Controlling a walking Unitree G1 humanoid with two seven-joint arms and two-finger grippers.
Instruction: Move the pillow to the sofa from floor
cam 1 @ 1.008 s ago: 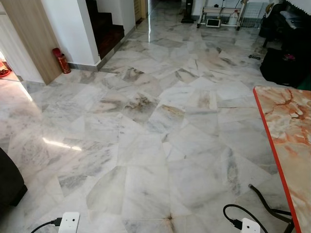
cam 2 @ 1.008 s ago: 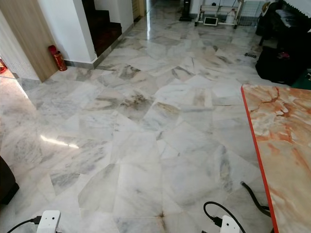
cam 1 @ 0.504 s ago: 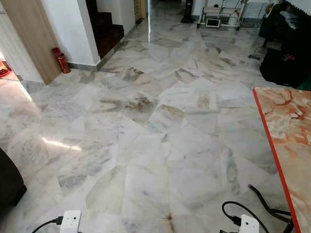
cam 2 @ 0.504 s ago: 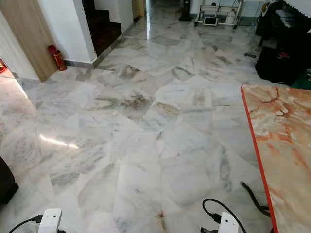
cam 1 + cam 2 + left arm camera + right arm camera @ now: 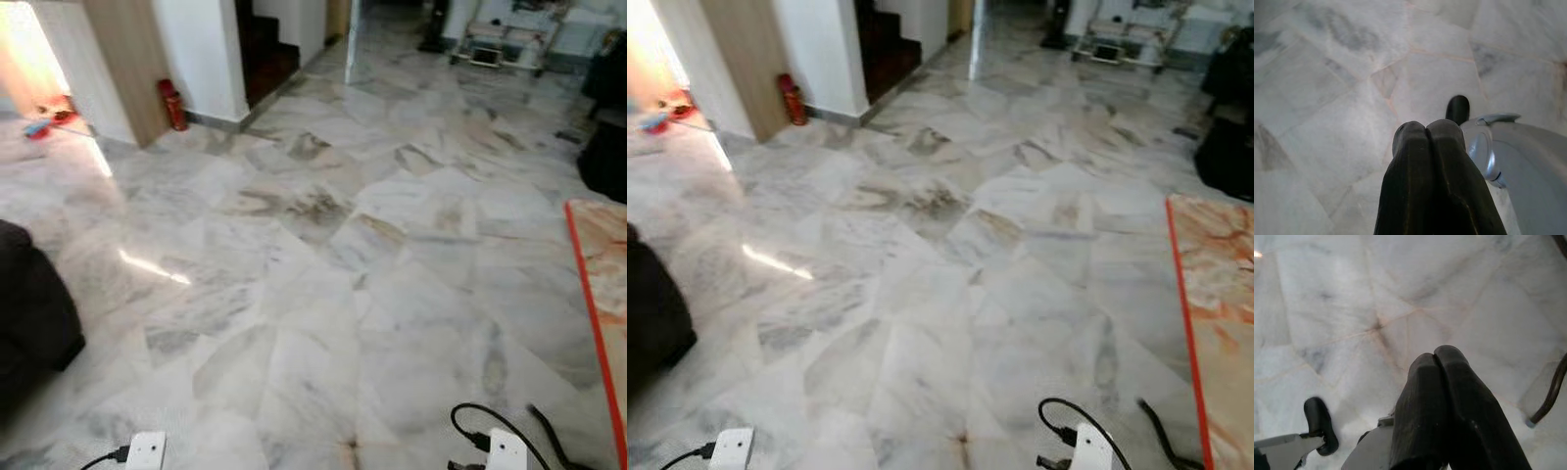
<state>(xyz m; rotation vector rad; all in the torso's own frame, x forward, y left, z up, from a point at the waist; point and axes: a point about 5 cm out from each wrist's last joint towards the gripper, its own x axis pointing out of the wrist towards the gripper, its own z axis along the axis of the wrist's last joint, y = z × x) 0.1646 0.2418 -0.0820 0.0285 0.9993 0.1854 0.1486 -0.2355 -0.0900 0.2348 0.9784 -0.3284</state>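
Note:
A dark upholstered corner, apparently the sofa [image 5: 29, 318], juts in at the left edge over the grey-white marble floor [image 5: 323, 255]. My left gripper [image 5: 1426, 128] hangs over bare floor tiles with its two black fingers pressed together and nothing between them. My right gripper [image 5: 1434, 357] hangs likewise, shut and empty, above the marble. The white wrist units of both arms [image 5: 145, 450] [image 5: 507, 452] peek in at the bottom of the eye views, each with a black cable.
A table with an orange-marbled top and red edge [image 5: 602, 284] stands at the right. A red extinguisher [image 5: 173, 104] leans by a white wall beside dark stairs [image 5: 265, 49]. Black bags [image 5: 607, 147] sit far right. A dark, bent table leg stands on the floor.
The camera has swung to the left and the picture is slightly blurred. More of the dark sofa corner shows now and less of the table. Both arms hang as before.

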